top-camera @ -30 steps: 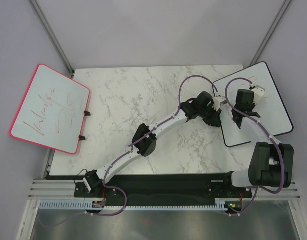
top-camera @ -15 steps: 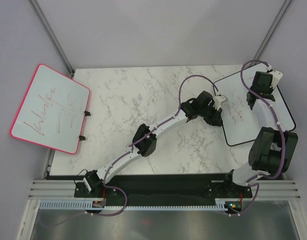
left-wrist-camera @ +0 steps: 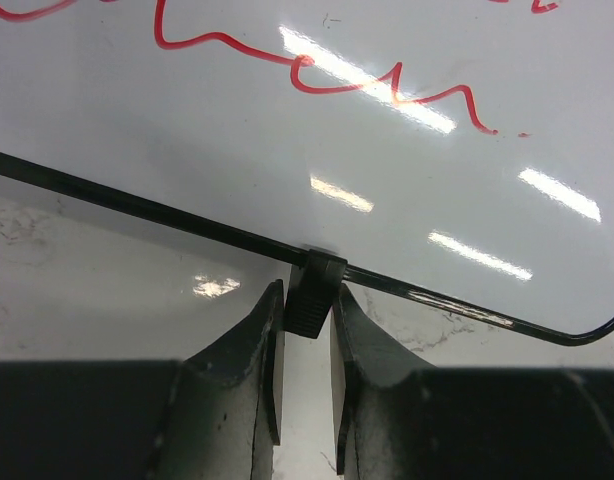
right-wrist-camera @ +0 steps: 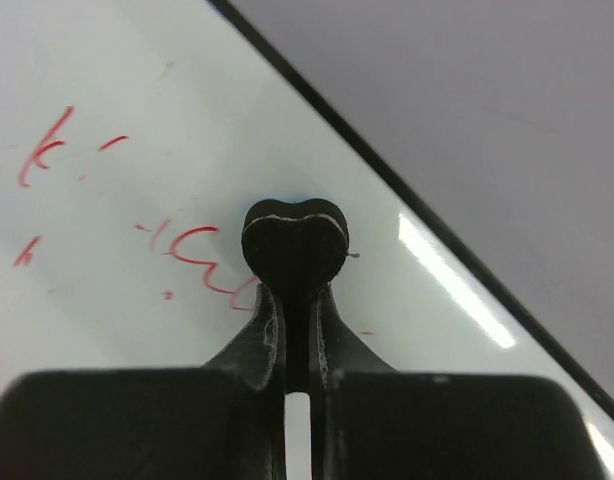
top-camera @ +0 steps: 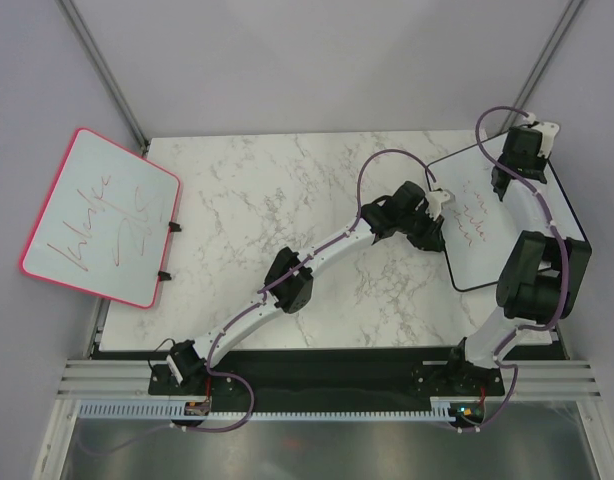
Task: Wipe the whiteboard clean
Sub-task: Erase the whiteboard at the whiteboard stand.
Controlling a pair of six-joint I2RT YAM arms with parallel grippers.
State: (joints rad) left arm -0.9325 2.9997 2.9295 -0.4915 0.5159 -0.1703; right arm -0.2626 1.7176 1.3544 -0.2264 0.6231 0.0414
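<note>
- The white marble desk (top-camera: 247, 200) stood between plain grey walls (top-camera: 287, 60).
- The whiteboard (top-camera: 487, 262), thin black frame and rounded corners, lay at a slant on the desk, with its outer side reaching past the desk's edge.
- Well apart from the whiteboard, off the opposite side of the desk, a pink-framed board (top-camera: 117, 200) sat tilted, with red scribbles on it.
- The left arm stretched diagonally over the marble to the whiteboard's near-side frame. The left gripper (left-wrist-camera: 305, 300) came in low, and its jaws pinched a black clip (left-wrist-camera: 315, 292) fixed on that frame.
- The right arm rose from its base beside the whiteboard and bent over the board's far corner. The right gripper (right-wrist-camera: 295, 288) pointed down at the white face, close to the frame, jaws closed with a small black piece (right-wrist-camera: 294, 240) nipped at their tips.
- Orange-red handwriting (top-camera: 472, 220) ran across the whiteboard, in loose strokes I could not read as words.
- More red strokes lay under and beside the small black piece.
</note>
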